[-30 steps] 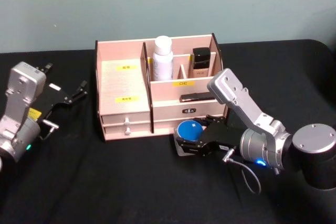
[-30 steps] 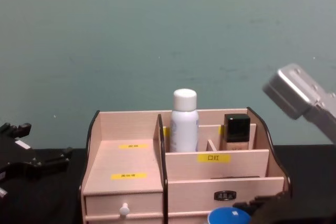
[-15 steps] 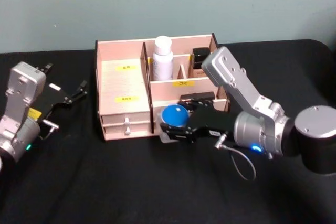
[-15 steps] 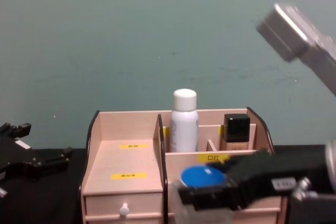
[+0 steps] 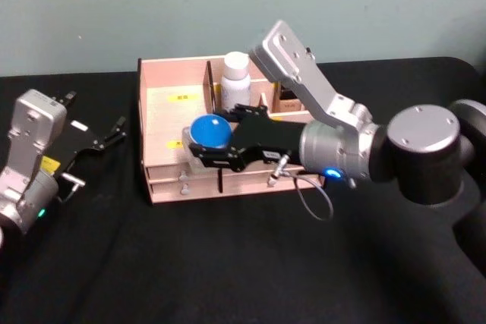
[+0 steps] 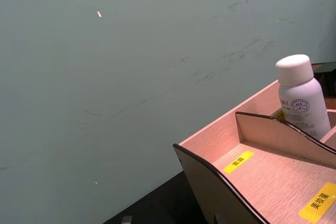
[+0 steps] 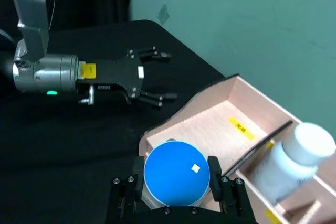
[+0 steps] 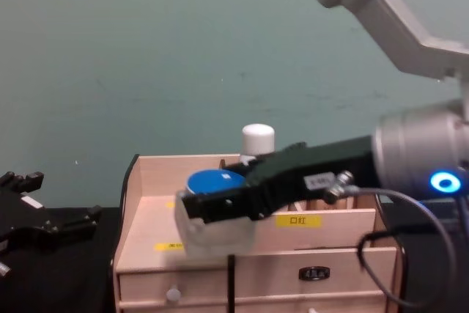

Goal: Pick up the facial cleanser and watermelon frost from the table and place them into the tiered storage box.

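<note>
I see the black worktop (image 5: 228,263) filling the lower frame of the head view, with the storage box (image 5: 171,123) at upper centre. My right claw (image 5: 203,153) hangs over the box's left stepped tier, clamped on a pale jar with a blue lid (image 5: 210,131). A white bottle (image 5: 235,73) stands in a rear compartment. My left claw (image 5: 106,136) sits at the left edge above the worktop, fingers spread apart.

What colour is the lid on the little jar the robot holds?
Bright blue, on the round-lidded jar in the right gripper; clearest in the right wrist view.
</note>
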Tool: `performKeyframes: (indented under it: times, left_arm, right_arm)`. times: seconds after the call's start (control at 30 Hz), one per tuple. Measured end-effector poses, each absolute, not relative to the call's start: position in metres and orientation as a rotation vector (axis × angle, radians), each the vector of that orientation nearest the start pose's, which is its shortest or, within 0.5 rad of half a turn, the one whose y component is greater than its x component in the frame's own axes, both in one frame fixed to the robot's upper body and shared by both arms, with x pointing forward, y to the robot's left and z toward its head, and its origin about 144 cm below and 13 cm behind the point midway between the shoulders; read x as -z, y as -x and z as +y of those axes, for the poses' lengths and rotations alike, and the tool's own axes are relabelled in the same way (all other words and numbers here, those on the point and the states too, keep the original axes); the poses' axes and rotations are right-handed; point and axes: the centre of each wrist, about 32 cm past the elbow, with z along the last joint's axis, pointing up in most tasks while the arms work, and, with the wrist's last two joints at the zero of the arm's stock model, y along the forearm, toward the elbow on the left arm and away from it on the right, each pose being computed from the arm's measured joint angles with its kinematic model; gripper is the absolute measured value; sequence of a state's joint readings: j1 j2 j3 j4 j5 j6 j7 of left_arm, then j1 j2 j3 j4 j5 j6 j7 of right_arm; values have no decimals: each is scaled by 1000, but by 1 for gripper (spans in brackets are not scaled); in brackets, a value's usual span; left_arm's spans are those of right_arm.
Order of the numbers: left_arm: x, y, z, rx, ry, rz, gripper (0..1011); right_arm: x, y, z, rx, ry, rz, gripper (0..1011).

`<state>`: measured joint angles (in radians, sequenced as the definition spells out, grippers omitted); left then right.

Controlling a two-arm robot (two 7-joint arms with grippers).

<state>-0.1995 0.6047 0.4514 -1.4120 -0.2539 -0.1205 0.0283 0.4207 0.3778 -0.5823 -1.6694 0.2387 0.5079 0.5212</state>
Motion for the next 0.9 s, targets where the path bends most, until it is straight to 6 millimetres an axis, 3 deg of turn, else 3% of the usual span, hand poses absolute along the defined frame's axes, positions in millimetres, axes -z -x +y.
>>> performKeyframes:
  times: [0.9]
  left_arm:
    - [-1140, -489, 310, -1248, -304, -285, 1010]
  right_arm:
    - [-1259, -564, -120, 607, 425, -14, 731]
